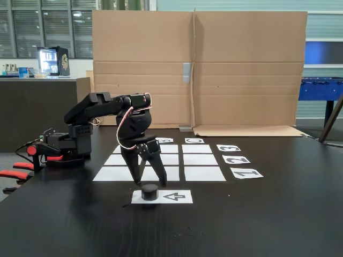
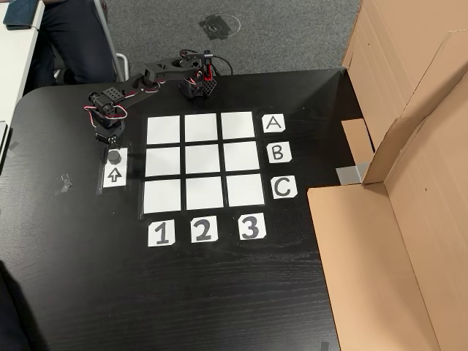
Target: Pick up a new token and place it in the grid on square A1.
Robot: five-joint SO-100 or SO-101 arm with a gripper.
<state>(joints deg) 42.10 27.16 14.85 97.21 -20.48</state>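
We saw the black tabletop (image 1: 268, 225) from a low fixed camera near its front edge, which faced the brown cardboard screen (image 1: 246, 69). Our other camera looked steeply down from higher up, and both covered the grid of nine white paper rectangles (image 2: 203, 161).

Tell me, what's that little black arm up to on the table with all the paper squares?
The small robot arm is reaching down with its gripper open, just above a black token that sits on the white strip with a black arrow. It has not grasped the token yet. Beside it lies the grid of nine white squares, all bare, with labels A, B, C and 1, 2, 3. Square A1 is the corner nearest the arm.
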